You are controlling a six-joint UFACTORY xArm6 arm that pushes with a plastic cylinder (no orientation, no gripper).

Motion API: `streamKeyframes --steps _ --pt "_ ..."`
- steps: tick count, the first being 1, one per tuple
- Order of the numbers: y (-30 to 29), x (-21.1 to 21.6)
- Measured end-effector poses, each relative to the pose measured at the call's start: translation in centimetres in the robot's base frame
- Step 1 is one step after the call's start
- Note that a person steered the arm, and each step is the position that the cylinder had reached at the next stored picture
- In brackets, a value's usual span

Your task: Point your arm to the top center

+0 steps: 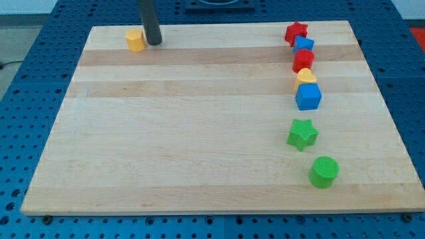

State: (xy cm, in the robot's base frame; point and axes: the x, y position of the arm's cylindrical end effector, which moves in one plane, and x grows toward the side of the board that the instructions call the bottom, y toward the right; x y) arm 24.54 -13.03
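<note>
My tip point(153, 42) rests on the wooden board point(186, 133) near its top edge, left of centre. A yellow hexagonal block point(135, 40) sits just to the tip's left, almost touching. Down the view's right runs a column of blocks: a red star point(296, 32), a small blue block point(304, 46), a red block point(303, 60), a yellow block point(305, 77), a blue cube point(308, 96), a green star point(302, 134) and a green cylinder point(324, 171).
The board lies on a blue perforated table point(26, 99). A dark base shows at the view's top centre point(219, 5), beyond the board's top edge.
</note>
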Motion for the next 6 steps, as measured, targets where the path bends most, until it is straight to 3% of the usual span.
streamKeyframes --steps 2,4,6 --pt "10.4 -0.2" --pt "12.3 -3.9" --pt "13.8 -4.2"
